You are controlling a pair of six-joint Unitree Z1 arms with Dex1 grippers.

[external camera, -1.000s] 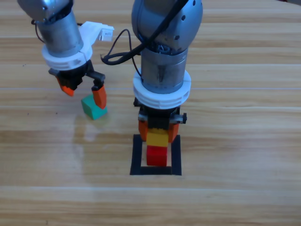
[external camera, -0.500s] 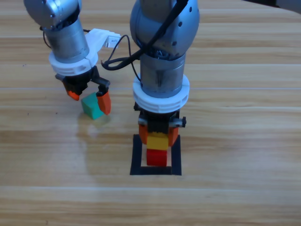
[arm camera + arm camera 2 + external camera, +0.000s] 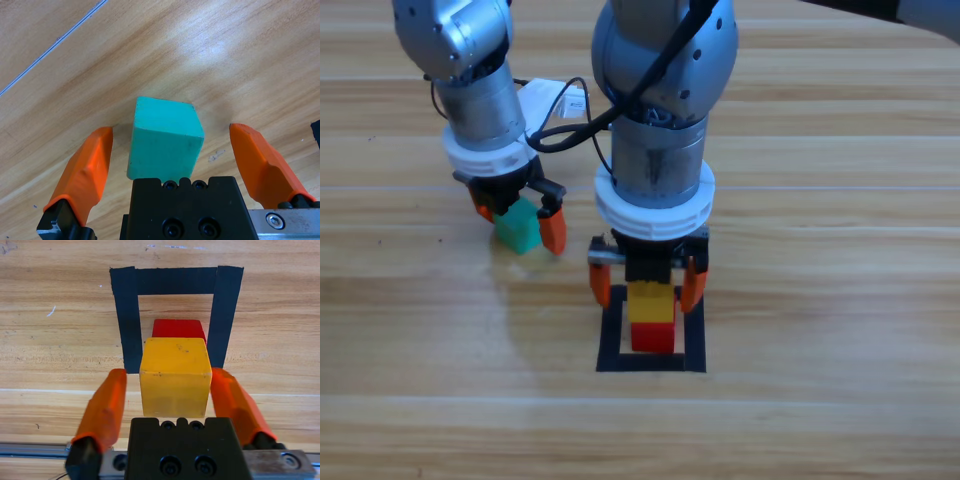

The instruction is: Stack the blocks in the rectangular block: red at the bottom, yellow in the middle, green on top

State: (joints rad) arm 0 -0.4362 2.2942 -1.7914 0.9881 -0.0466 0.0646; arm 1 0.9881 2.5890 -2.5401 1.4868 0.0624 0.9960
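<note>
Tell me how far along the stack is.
Done: red sits inside the tape outline with yellow on top; the right tool is open around yellow. In hand: the left tool straddles green, open, on the table. Left: grip green and set it on yellow.

A wooden table (image 3: 840, 250) carries everything here, its boards running across the high view with pale seams between them. Stuck flat to the wood near the middle of the picture's lower half is the rectangular block (image 3: 611, 340), an outline of black tape with bare wood inside. The red cube (image 3: 653, 337) sits on the wood within that outline. Up and to the left of the tape, apart from it, the green cube (image 3: 519, 227) rests on the table between the left tool's open fingers.
</note>
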